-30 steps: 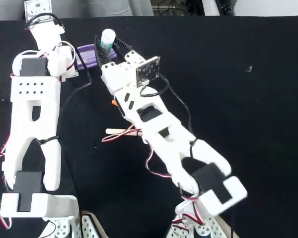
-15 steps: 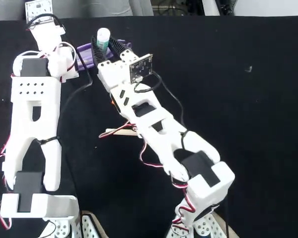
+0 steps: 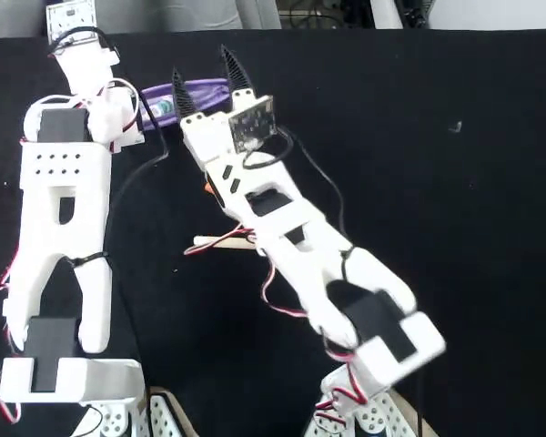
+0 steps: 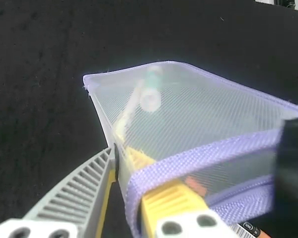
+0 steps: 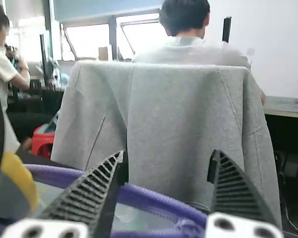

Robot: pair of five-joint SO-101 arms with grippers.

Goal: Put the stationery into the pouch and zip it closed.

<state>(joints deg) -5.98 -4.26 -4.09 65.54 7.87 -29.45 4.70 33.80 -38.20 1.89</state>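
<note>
At the upper left of the high view, the left gripper [image 4: 120, 157] is clamped on one end of the purple mesh pouch [image 3: 189, 91]. The right gripper [image 3: 207, 82] hangs over the pouch's rim with its fingers spread wide and nothing between them. Inside the pouch we see a glue stick [image 4: 150, 99] lying beside a pale rod [image 4: 128, 108]. Our worry is the spread fingers: they stand close to the rim, and we judge that a careless pull could snag the mesh, tug the pouch from the left clamp or tip the glue stick out of the unzipped mouth. A pale pencil [image 3: 217, 242] lies on the black table [image 3: 455, 200] at the centre-left of the frame, partly under the right arm, whose trailing wires could sweep it aside. We count two arms, one pouch, one glue stick, one rod inside, one pencil outside and one small orange item [image 3: 207, 188] beside the arm.
</note>
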